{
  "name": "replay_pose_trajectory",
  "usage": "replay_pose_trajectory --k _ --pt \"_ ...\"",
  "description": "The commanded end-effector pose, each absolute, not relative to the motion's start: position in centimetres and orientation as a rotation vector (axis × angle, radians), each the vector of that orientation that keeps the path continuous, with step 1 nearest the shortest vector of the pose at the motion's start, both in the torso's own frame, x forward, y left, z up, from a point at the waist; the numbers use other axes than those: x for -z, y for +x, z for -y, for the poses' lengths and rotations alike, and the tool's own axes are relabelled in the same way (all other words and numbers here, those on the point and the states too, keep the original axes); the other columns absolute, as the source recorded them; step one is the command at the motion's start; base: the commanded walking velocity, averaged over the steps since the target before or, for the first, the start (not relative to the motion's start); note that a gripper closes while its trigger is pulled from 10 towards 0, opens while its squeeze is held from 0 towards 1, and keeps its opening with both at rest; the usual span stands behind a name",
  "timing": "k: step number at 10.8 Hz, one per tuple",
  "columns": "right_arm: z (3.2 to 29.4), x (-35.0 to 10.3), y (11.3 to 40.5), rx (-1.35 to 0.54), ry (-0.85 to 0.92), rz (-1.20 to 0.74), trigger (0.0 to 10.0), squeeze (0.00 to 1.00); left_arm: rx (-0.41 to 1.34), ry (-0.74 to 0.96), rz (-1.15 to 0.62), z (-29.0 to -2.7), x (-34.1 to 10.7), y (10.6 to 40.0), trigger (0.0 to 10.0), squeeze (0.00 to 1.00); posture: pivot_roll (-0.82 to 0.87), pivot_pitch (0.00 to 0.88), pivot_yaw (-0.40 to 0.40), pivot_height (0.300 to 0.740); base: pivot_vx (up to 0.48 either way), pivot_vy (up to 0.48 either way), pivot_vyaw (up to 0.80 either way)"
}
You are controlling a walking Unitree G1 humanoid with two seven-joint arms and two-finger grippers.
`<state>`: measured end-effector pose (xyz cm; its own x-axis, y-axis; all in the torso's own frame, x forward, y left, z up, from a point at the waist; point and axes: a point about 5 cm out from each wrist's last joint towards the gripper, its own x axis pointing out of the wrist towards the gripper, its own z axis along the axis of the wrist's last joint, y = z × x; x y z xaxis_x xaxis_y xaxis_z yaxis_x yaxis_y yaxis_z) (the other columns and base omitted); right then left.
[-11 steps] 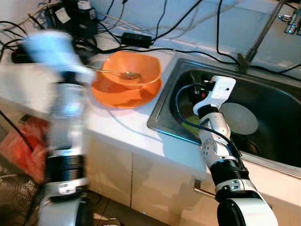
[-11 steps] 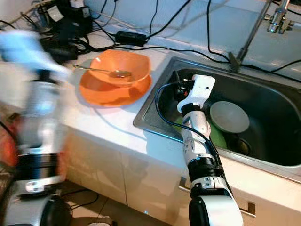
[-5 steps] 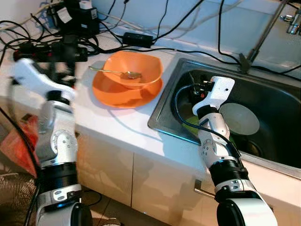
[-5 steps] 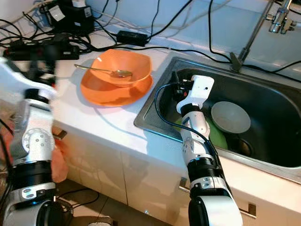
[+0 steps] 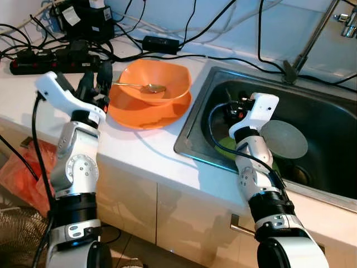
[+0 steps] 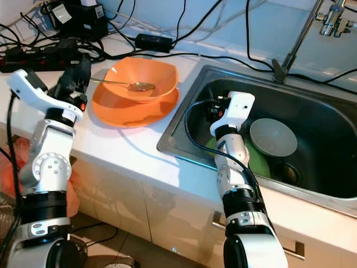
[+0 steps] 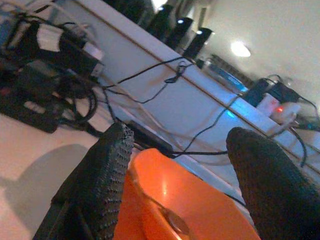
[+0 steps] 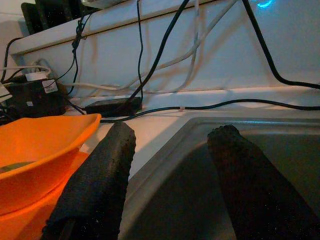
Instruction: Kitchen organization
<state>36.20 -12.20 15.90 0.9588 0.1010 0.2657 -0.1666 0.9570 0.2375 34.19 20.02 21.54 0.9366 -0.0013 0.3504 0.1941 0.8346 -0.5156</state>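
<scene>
On the white surface (image 5: 139, 151), just beside the sink (image 5: 192, 125), sits our orange bowl (image 5: 153, 84) stacked on an orange plate (image 5: 142, 114), a spoon (image 5: 142, 86) lying across the bowl with its handle toward the left. Our left pincer (image 5: 95, 84) is raised next to the plate's left rim with its fingers (image 7: 107, 175) spread wide and holding nothing — in the left wrist view the bowl's rim sits between them. Our right pincer (image 8: 170, 165) is held above the sink, also open and empty, near a grey round dish (image 6: 272, 137) and something green (image 6: 254, 159) beneath the arm. Behind the bowl runs a tangle of cables (image 5: 167, 33) and a power strip (image 5: 47, 58).

We judge the step in hand to be the approach to the orange stack, with nothing yet grasped. The next move calls for bringing the left fingers onto the rim or the spoon handle without snagging the cables — and closing firmly before any lift.
</scene>
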Motion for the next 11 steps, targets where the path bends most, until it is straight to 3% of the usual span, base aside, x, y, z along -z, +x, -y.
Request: replay_pose_trajectory --k 1,11 --pt "12.3 -15.9 36.2 -0.128 0.265 0.258 10.0 0.00 0.085 -0.598 0.371 -20.0 -22.2 34.5 10.0 0.00 0.22 0.046 -0.037 0.740 0.000 0.000 0.00" --pt "12.5 -15.9 36.2 -0.125 0.271 0.259 10.0 0.00 0.018 -0.734 0.315 -19.3 -21.4 36.9 10.0 0.00 0.22 0.055 -0.039 0.740 0.000 0.000 0.00"
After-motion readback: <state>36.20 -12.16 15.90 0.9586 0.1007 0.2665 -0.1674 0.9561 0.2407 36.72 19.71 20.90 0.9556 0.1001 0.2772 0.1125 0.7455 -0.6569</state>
